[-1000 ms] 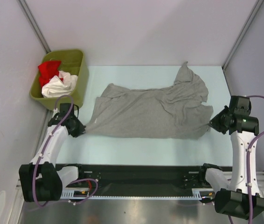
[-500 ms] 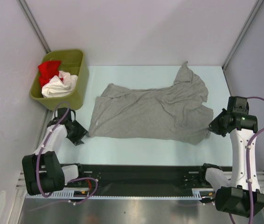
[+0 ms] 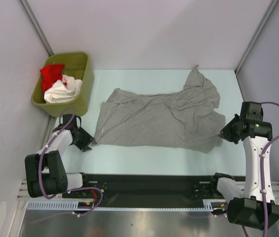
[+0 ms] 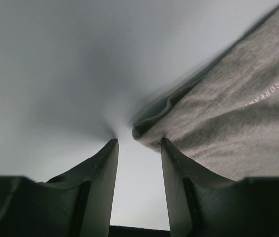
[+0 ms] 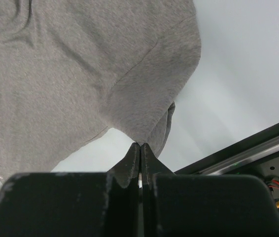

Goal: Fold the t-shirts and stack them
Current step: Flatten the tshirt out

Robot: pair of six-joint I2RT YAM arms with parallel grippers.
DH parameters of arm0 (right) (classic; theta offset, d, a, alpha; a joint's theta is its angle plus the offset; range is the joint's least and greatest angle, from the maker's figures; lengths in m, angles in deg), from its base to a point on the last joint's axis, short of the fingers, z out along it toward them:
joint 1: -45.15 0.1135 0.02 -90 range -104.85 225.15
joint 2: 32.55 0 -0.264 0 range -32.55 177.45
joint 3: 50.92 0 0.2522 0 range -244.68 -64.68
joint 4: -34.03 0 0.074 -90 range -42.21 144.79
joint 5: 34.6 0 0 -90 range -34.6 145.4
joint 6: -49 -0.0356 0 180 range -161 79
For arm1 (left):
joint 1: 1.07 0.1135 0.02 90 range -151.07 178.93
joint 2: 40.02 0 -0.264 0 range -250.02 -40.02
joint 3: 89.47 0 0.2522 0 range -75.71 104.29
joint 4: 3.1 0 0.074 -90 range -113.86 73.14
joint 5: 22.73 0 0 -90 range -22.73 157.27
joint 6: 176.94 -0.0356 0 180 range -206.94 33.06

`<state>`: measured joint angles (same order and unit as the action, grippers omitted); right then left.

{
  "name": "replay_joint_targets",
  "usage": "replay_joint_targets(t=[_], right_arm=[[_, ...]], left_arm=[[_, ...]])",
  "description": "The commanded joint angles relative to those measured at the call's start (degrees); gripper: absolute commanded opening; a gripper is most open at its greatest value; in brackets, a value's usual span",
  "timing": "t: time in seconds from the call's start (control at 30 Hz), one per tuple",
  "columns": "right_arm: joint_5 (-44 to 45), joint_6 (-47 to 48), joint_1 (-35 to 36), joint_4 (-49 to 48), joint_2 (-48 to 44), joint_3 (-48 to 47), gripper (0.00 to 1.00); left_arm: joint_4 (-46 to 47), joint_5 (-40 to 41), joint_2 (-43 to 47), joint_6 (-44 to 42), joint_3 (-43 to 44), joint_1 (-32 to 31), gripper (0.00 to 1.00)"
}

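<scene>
Black left gripper (image 4: 138,142): jaws apart, holding nothing; the near-left corner of the grey t-shirt (image 3: 159,118) lies just beyond its tips.
Right gripper (image 5: 140,144): clenched, pinching the shirt's near-right corner.
Grey t-shirt: spread wide across the table (image 3: 144,153), wrinkled, unfolded.
Bin (image 3: 84,94): far left; red shirt (image 3: 52,74) and white shirt (image 3: 63,90) crumpled inside.
Progress: judged early; no fold made, no stack begun, three shirts left.

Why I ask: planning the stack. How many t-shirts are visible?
3: grey t-shirt spread on the table; red t-shirt and white t-shirt bunched in the green bin; more may hide underneath.
</scene>
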<state>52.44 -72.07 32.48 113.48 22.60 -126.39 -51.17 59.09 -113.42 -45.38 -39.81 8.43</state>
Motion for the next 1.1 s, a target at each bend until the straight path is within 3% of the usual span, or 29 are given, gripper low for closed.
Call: replay_joint_targets(t=[0.0,0.13,0.23,0.4,0.53,0.63,0.77,0.9,1.07], right_arm=[[-0.38,0.92,-0.25,-0.83,-0.75,-0.34,0.00],[-0.47,1.36,-0.34,-1.09,-0.40,-0.51,0.00],[-0.38,1.45,-0.34,-1.09,-0.31,-0.78,0.00],[-0.47,1.54,-0.34,-1.44,-0.22,-0.78,0.00],[0.24,1.54,-0.34,-1.70,0.21,-0.95,0.00],[0.06,0.14,-0.34,-4.42,1.62,-2.18,0.00],[1.28,-3.38,-0.34,-12.76,7.23,-7.79,0.00],[2.43,-4.97,-1.04,-22.34,15.58,-17.89,0.00],[2.87,-4.18,-4.29,-26.84,30.41,-43.89,0.00]], left_arm=[[2.40,-0.86,-2.08,2.20,-1.36,-0.18,0.44],[3.37,0.36,-3.58,2.91,-2.15,-0.09,0.40],[3.28,1.50,-3.85,2.56,-1.62,-0.09,0.29],[2.84,4.31,-3.23,2.21,-1.97,-0.09,0.20],[2.14,4.41,-2.36,0.37,-0.92,0.00,0.00],[1.09,4.93,0.62,-2.88,2.23,-0.70,0.00],[0.91,5.55,5.02,-6.92,12.48,-4.48,0.00],[1.26,5.90,1.96,-7.55,26.47,-7.65,0.00],[1.52,5.81,-8.21,-7.98,48.93,-9.06,0.00]])
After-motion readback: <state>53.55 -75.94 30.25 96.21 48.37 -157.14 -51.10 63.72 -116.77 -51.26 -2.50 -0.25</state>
